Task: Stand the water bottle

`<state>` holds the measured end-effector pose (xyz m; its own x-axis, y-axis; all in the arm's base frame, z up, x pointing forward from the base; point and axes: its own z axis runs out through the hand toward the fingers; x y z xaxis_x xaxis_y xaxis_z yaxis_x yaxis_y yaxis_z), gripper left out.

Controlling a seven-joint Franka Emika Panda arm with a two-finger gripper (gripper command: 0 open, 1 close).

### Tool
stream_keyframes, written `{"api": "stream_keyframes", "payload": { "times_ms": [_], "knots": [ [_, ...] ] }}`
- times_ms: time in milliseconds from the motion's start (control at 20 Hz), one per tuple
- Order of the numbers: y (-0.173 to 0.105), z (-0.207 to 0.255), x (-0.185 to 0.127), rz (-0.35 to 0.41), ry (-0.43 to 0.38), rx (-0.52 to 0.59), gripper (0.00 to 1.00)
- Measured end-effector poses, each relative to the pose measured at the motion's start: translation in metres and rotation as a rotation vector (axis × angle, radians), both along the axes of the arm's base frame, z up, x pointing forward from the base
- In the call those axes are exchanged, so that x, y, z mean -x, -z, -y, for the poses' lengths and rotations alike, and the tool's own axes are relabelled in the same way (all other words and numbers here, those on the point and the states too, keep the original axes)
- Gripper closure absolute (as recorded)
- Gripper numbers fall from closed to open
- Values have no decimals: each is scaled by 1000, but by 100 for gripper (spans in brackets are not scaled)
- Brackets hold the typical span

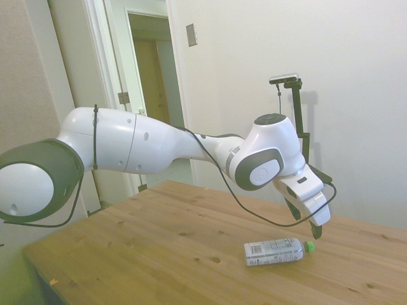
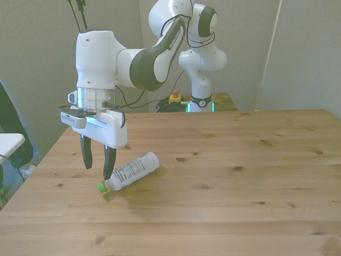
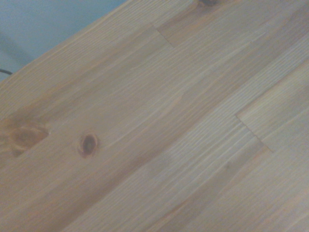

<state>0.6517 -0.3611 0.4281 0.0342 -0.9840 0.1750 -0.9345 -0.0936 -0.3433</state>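
The water bottle (image 2: 131,170) lies on its side on the wooden worktop (image 2: 240,181), its green cap (image 2: 100,187) pointing toward eight o'clock in the front view. The gripper (image 2: 97,167) hangs just above the cap end, at about twelve o'clock from it, fingers spread apart and holding nothing. The wrist view shows only bare wood grain and, at top left, the area past the table's edge.

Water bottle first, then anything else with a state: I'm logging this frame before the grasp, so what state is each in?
water bottle: lying on its side on the table, green cap on, not held.
gripper: open, empty, hanging above the bottle's cap end.
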Motion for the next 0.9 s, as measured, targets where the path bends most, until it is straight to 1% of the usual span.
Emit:
{"api": "stream_keyframes", "payload": {
  "times_ms": [300,600,900],
  "knots": [
    [24,10,-2,-29,16,-8,0],
    [49,1,-14,-52,0,-20,0],
    [66,-7,-20,-72,-9,-29,0]
  ]
}}
